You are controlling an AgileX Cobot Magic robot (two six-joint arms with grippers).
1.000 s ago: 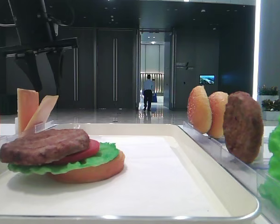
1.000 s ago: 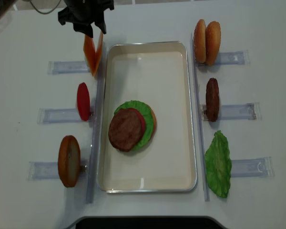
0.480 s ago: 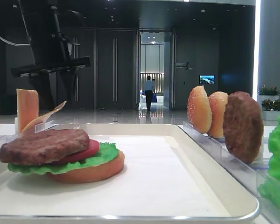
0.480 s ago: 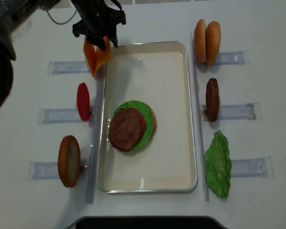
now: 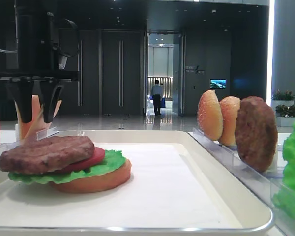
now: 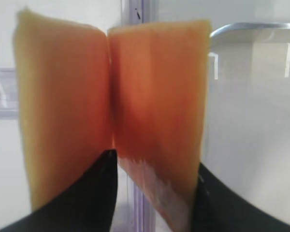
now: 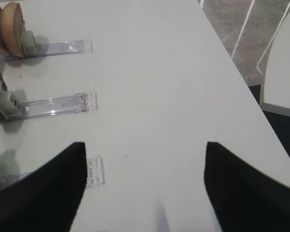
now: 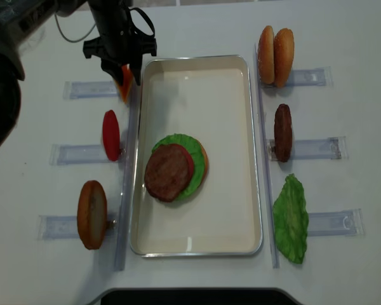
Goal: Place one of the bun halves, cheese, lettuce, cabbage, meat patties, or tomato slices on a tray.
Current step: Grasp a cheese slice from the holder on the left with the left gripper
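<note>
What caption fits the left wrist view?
Left end effector straddling one of two upright cheese slices, jaws not visibly clamped, beside the tray.

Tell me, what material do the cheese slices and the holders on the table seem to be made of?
The cheese slices look like soft rubber or foam: matte orange-yellow, evenly thin, standing on edge without drooping. This is a guess. The holders appear to be clear hard plastic: the table shows through them and their edges catch light.
</note>
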